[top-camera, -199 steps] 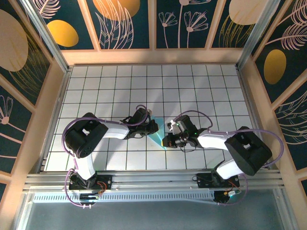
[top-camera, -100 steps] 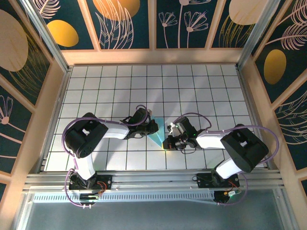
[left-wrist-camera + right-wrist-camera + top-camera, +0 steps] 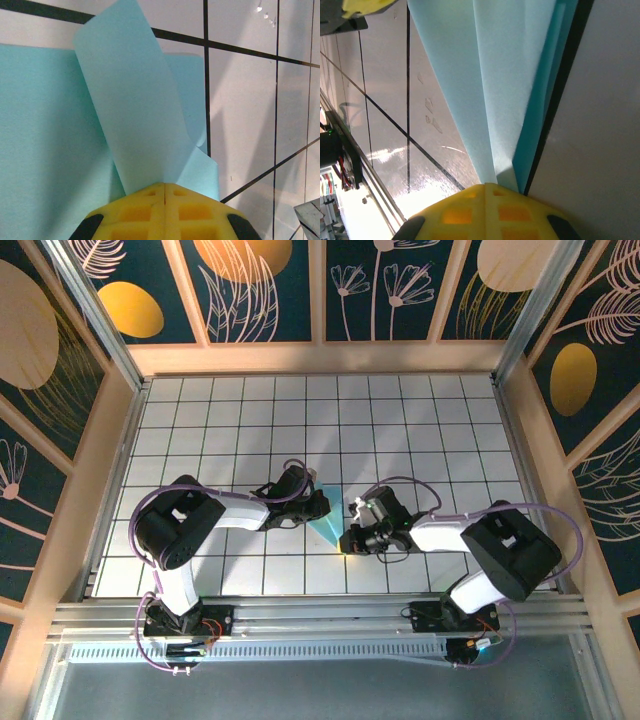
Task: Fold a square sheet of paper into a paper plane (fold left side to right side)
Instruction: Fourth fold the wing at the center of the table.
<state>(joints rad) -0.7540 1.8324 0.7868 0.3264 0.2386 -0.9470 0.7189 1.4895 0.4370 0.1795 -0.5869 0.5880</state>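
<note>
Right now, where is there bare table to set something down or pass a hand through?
The far rows of the table, between the back wall and the left arm and right arm, are bare right across. A smaller bare patch lies by the front rail, between their bases. Crowded: the middle, where left fingers and right fingers pinch the folded paper.

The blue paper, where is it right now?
In the top view the folded blue paper sits near the middle of the grid table, held by the left tool and the right tool.
</note>
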